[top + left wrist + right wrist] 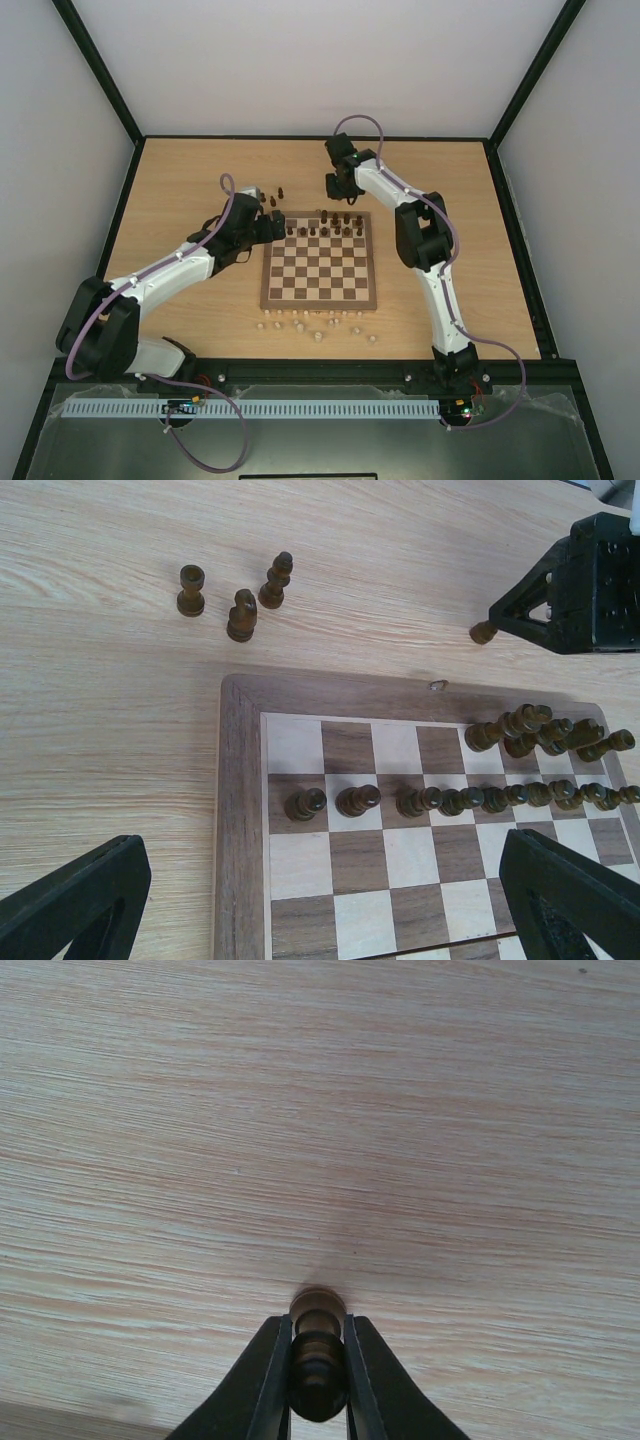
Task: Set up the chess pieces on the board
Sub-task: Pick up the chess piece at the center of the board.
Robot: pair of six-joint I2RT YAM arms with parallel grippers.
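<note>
— Right hand (317, 1328)?
— Pinched narrow on one dark piece (318, 1370). Low by the worktop (320, 1110), past the far edge of the board (240, 830). Cannot tell if touching the wood.
— Left hand (270, 226)?
— Spread wide, holding nothing. Up by the far left corner of the board.
— And the other chess pieces (460, 800)?
— Lined up in a row on the second line of squares, all small and dark. More bunched close behind them on the back line, over to the right.
— Any off the board?
— Yes, three dark ones (235, 600). Standing close together on the worktop, just past that far left corner.
— Pale pieces (318, 325)?
— Scattered on the worktop, just beside the near edge of the board.
</note>
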